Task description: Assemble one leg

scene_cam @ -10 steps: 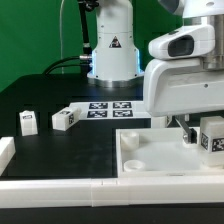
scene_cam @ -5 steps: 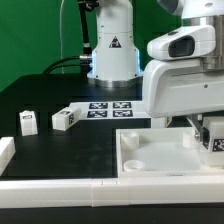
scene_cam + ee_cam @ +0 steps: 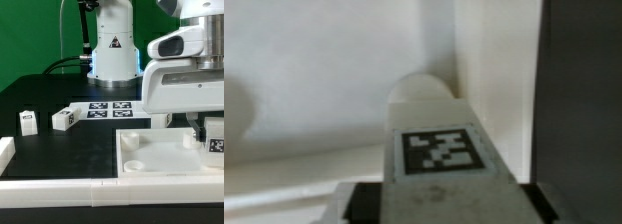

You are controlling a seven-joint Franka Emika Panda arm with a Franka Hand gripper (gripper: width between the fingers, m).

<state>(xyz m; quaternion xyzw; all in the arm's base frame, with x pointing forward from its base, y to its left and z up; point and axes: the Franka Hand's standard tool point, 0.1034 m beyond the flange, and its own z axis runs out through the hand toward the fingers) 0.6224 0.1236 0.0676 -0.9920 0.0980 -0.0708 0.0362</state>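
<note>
— From the worktop's left edge, what lies there?

— One small white tagged block [image 3: 28,122], a second block [image 3: 64,119] just beside it, then the thin flat white marker board [image 3: 108,108] toward the back, then the large white square tray-like part [image 3: 168,156] at the front right corner.

— And the leg?

— The small white plastic leg with its black-and-white tag [image 3: 213,144] sits clamped in the pale two-finger gripper [image 3: 212,134], over the tray-like part's right side.

— What matters next?

— The leg's long axis runs straight on from the gripper, down toward the tray-like part. Which socket lies beneath cannot be told.
</note>
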